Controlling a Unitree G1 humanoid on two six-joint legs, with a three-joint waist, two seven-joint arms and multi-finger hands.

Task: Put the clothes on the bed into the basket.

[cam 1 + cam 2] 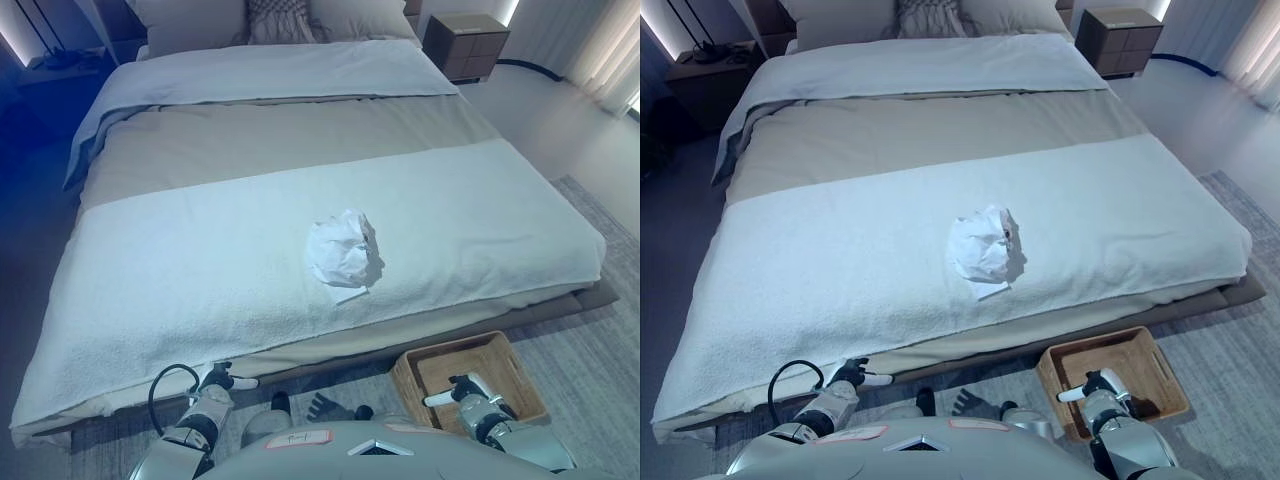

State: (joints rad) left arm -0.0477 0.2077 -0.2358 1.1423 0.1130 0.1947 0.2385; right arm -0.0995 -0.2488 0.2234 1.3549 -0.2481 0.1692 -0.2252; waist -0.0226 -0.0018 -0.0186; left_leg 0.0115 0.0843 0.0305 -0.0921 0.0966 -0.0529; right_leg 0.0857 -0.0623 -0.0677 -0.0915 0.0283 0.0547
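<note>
A crumpled white garment (343, 250) lies on the white blanket near the foot of the bed (180, 270), a little right of the middle. It also shows in the right eye view (984, 247). An empty brown wicker basket (450, 347) stands on the floor by the bed's front edge, at the lower right. My right hand (462, 390) is low over the basket's near side, fingers relaxed and empty. My left hand (222, 380) is low at the bed's front edge, lower left, open and empty. Both hands are well short of the garment.
Pillows (280, 20) lie at the head of the bed. A brown nightstand (465, 42) stands at the far right. A grey rug (590, 340) covers the floor under the basket and along the bed's right side.
</note>
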